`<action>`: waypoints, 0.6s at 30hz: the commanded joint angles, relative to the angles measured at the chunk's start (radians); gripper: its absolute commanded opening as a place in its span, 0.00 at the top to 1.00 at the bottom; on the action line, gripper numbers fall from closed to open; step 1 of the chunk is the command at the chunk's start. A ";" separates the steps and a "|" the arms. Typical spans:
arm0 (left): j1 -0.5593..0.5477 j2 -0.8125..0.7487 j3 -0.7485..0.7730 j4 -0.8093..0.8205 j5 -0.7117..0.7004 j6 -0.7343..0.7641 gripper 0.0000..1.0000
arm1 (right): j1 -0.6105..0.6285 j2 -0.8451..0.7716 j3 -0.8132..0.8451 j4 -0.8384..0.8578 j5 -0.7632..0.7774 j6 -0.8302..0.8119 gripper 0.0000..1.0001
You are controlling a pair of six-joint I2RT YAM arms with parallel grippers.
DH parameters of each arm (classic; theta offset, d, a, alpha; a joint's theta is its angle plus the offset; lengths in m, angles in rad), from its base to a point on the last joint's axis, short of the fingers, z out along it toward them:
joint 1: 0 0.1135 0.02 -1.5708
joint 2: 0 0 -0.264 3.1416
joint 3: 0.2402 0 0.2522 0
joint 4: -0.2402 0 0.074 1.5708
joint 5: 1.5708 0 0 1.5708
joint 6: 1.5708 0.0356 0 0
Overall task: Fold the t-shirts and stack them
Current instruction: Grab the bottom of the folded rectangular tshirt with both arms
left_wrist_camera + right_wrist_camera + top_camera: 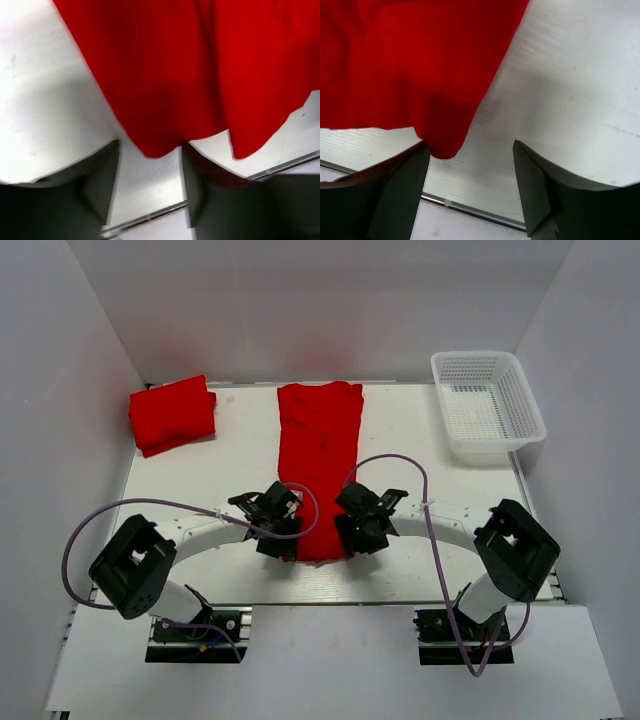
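Cloth t-shirt (318,455), plain bright red, folded lengthwise into a long strip, lying down the middle of the white bench (200,480), far edge to near edge. Second red t-shirt (172,415), folded small, at far left corner. Left gripper (148,150) and right gripper (470,145) at the strip's near corners, jaws wide around the hem.

White tubular arms (205,533) carry boxy black joint housings (132,565); thin lilac cables (388,456) loop behind the blunt dark grey fingers (97,187).
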 commanded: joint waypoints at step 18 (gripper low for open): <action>-0.005 -0.181 -0.041 -0.077 -0.029 -0.018 1.00 | 0.004 -0.182 -0.148 0.072 -0.212 0.008 1.00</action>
